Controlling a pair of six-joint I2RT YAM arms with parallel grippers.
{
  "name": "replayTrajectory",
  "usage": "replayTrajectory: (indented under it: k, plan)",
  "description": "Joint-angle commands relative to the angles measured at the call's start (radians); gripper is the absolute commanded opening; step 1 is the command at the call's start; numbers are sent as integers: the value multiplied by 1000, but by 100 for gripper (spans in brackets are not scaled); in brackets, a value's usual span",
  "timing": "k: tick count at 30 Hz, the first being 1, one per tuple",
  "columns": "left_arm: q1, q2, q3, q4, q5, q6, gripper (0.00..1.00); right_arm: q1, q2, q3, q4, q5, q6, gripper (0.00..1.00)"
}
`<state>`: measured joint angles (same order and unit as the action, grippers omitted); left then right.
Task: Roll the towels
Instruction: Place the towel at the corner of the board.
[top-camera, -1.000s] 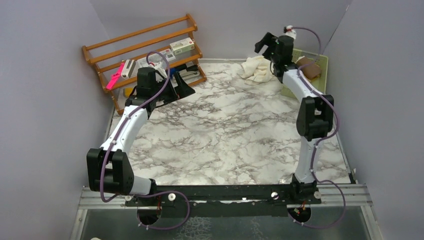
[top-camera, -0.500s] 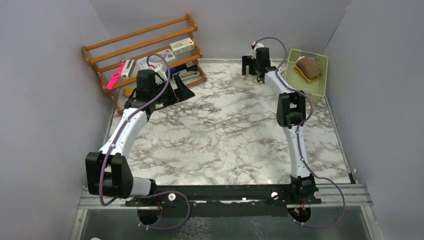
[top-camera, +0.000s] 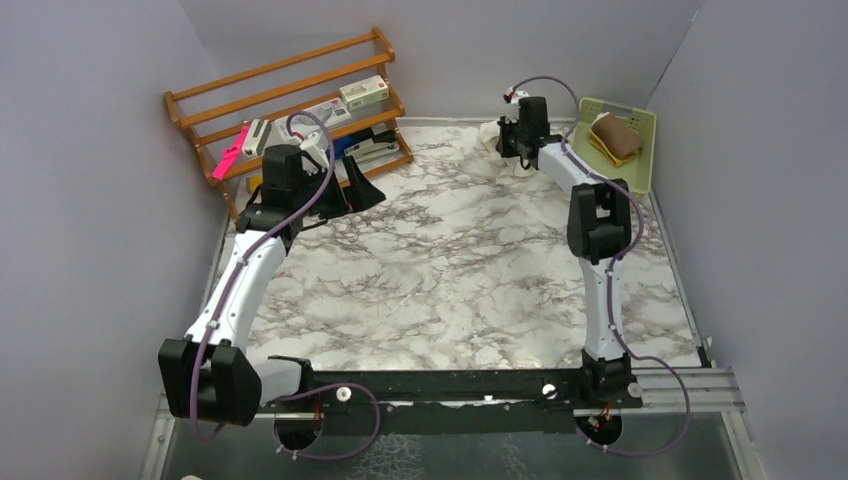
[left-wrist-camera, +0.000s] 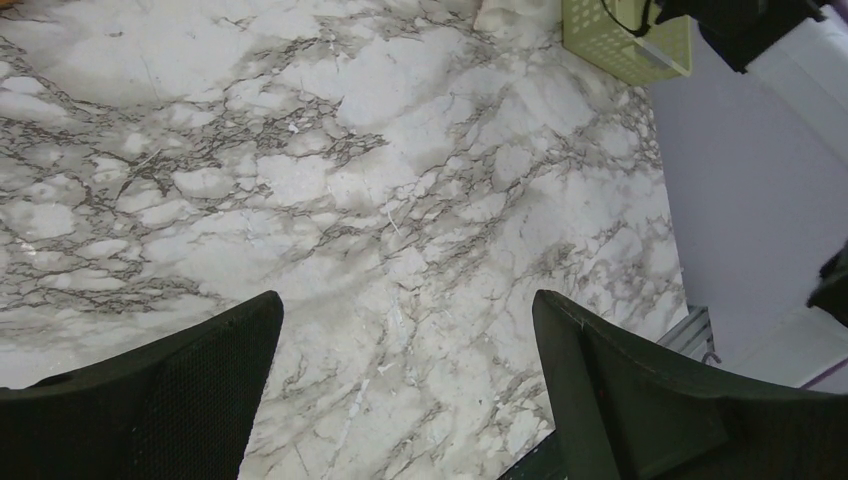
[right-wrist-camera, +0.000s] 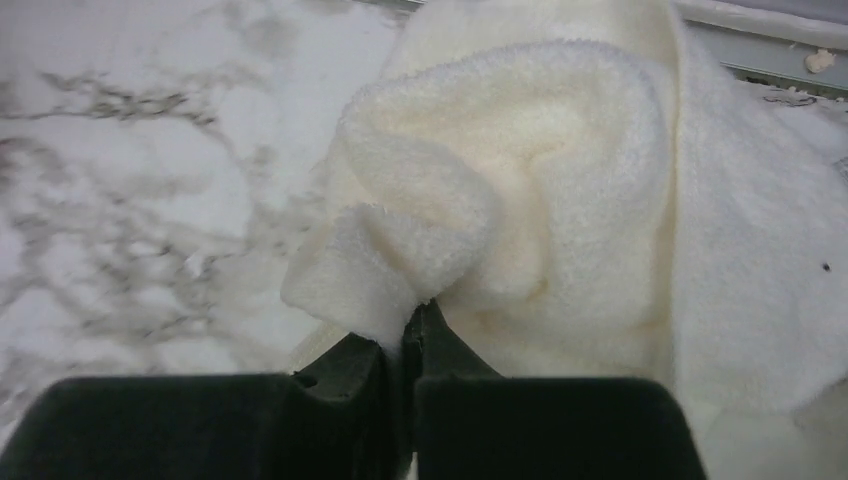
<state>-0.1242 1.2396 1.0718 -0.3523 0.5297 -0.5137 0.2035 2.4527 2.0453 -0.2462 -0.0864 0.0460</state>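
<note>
A crumpled cream towel (right-wrist-camera: 560, 190) lies at the table's far edge, mostly hidden behind my right arm in the top view (top-camera: 493, 132). My right gripper (right-wrist-camera: 403, 325) is shut, pinching a fold of that cream towel between its fingertips; in the top view it sits at the back (top-camera: 515, 140). The mustard-yellow towel with a brownish side (top-camera: 614, 136) lies folded in the pale green basket (top-camera: 640, 170). My left gripper (left-wrist-camera: 405, 310) hangs wide open above bare marble near the rack (top-camera: 352, 188), holding nothing.
A wooden rack (top-camera: 290, 95) with small boxes and a pink item stands at the back left. The basket's corner (left-wrist-camera: 620, 40) shows in the left wrist view. Grey walls enclose the marble table (top-camera: 440, 270) on three sides.
My right arm swung left from the basket to the cream towel, came down on it, and its jaws went from open to shut on a fold. The left arm shifted slightly toward the front.
</note>
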Motion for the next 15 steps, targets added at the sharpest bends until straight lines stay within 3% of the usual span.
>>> replayTrajectory:
  k: [1,8,12,15]
  plan:
    - [12,-73,49,-60,-25,44,99,22,-345,-180,114,-186,47,1]
    - [16,-113,37,-57,-28,22,99,151,-872,-505,160,-64,26,1]
    - [17,-118,23,-44,-37,17,99,275,-1040,-479,-32,-36,82,1]
    - [17,-119,7,-17,-43,6,99,447,-1097,-461,-110,9,94,1]
